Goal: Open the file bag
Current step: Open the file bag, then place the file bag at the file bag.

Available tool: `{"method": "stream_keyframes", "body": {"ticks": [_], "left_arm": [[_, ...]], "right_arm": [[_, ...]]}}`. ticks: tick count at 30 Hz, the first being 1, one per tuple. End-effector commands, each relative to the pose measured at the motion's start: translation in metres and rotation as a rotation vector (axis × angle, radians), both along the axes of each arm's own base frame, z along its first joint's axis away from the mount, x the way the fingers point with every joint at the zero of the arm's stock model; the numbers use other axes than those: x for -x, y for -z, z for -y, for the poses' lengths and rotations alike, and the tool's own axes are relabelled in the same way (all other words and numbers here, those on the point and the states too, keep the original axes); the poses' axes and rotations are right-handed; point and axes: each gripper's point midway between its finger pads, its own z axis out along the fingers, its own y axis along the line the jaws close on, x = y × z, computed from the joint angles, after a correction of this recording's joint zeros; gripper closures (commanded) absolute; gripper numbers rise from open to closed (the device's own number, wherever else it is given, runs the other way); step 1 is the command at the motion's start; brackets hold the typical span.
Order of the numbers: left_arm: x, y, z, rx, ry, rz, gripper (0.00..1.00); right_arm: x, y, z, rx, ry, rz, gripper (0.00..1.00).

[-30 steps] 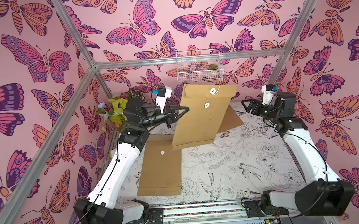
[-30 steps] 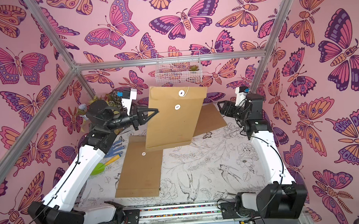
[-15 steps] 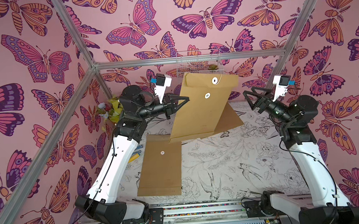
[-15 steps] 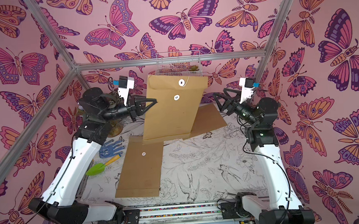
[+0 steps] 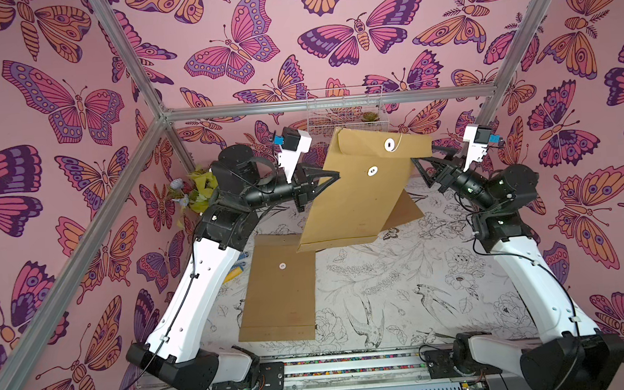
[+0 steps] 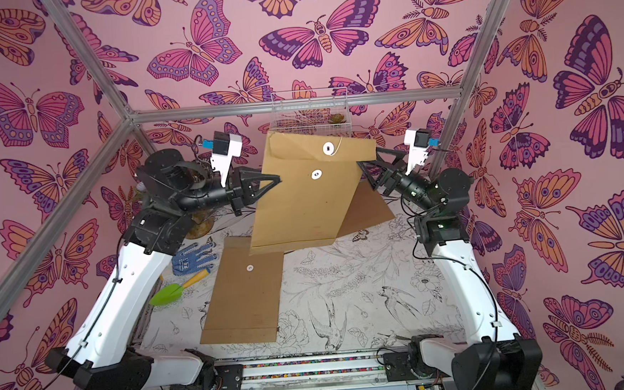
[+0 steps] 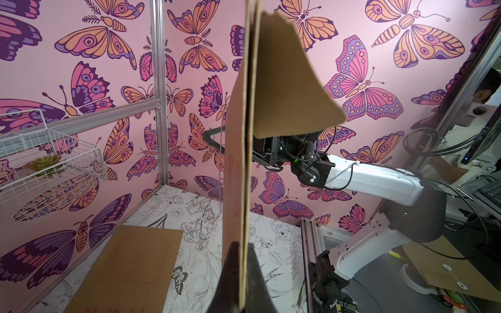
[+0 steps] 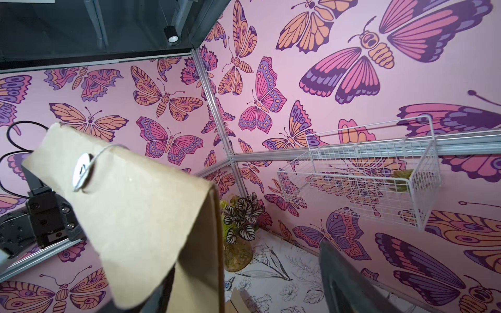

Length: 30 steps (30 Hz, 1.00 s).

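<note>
Bag [image 5: 359,200] hangs upright in the air above the table [image 5: 401,290], toward the back wall, in both top views. Left gripper [image 5: 331,175] is clamped tight on its left edge, just below the flap [image 5: 359,144]. Right gripper [image 5: 422,155] stands wide, its 2 fingers [image 8: 341,279] straddling the bag's upper right corner without pinching it (the right wrist view shows the edge between them). The flap, with its white disc [image 8: 82,174], bends away from the body in the left wrist view. A 2nd bag [image 5: 279,290] lies flat on the table; a 3rd bag [image 5: 406,210] shows partly behind the held one.
</note>
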Motion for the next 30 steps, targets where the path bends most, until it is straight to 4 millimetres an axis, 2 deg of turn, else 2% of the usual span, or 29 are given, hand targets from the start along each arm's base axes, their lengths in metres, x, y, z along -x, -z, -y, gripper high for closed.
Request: {"method": "stream_keyframes", "body": {"ticks": [1,10,13,23,30], "left_arm": [[0.01,-0.01,0.002,0.006,0.013,0.045,1.0],[0.014,-0.004,0.002,-0.006,0.012,0.033,1.0],[0.018,-0.005,0.002,-0.003,0.019,0.034,1.0],[0.032,-0.005,-0.003,-0.003,0.033,0.052,1.0],[0.036,-0.004,-0.006,-0.007,0.033,0.064,1.0]], "right_arm": [[0.011,-0.023,-0.009,-0.018,-0.042,0.084,0.17],[0.009,-0.042,0.001,-0.094,0.022,0.131,0.24],[0.009,-0.044,0.001,-0.09,0.018,0.13,0.22],[0.02,-0.057,-0.012,-0.029,-0.193,0.179,0.19],[0.029,-0.072,-0.022,-0.022,-0.366,0.206,0.22]]}}
